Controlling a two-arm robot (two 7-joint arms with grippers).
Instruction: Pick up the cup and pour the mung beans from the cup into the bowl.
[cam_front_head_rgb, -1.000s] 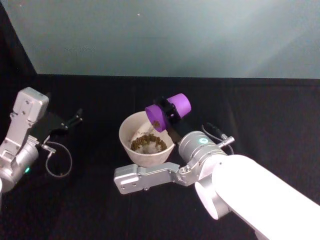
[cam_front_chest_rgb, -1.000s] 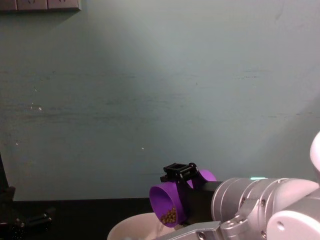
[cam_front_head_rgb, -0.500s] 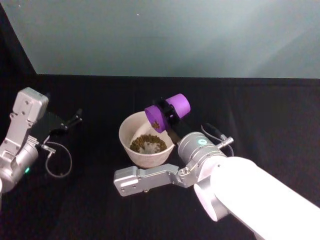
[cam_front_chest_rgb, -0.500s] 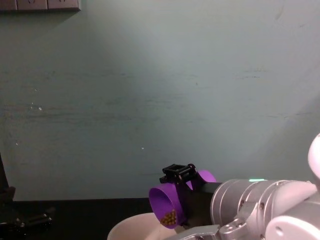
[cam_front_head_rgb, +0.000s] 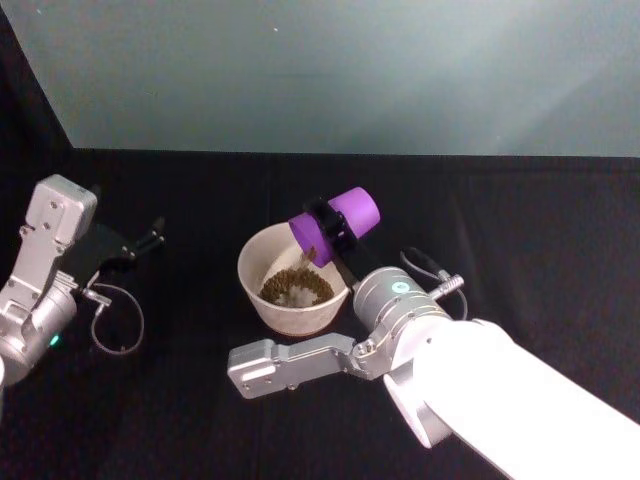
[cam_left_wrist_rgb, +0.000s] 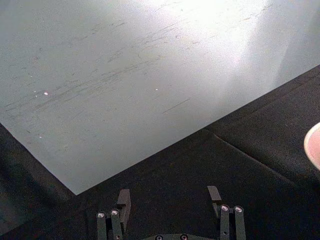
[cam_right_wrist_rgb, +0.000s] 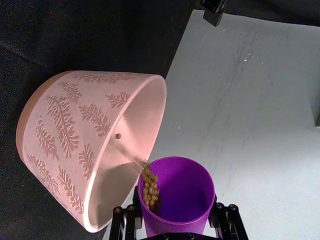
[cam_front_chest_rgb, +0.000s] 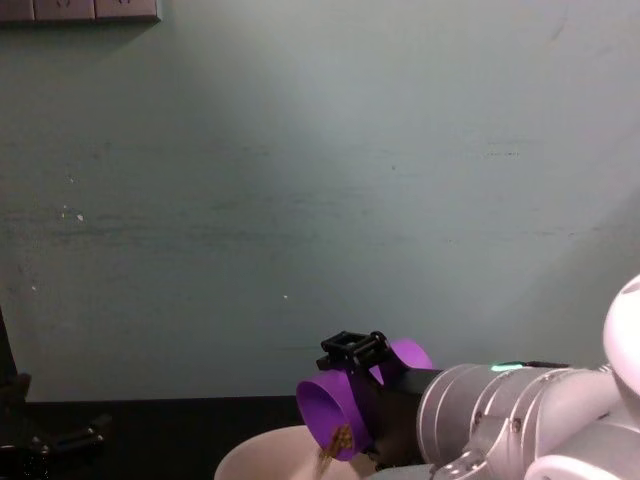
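The right gripper (cam_front_head_rgb: 327, 224), clamped on the cup (cam_front_head_rgb: 355, 209) tipped mouth-down above the bowl's (cam_front_head_rgb: 250, 263) rim, should tilt steeper slowly so the last beans (cam_front_head_rgb: 296, 286) land inside; the left gripper (cam_front_head_rgb: 152, 236) stays open, well left above the table (cam_front_head_rgb: 500, 220).

- The right gripper (cam_right_wrist_rgb: 175, 226) holds the purple cup (cam_right_wrist_rgb: 182, 197) between its two black fingers (cam_right_wrist_rgb: 125, 221), one at each side of the cup.
- The open mouth of the cup is seen from inside, and its rim is just beside the rim of the bowl (cam_right_wrist_rgb: 65, 125).
- The mung beans (cam_right_wrist_rgb: 149, 186) gather at the cup's edge nearest the bowl, and a thin stream runs from them into the bowl.
- The bowl is pale pink with a leaf pattern on its outer wall, and it stands on a black surface (cam_right_wrist_rgb: 75, 35).
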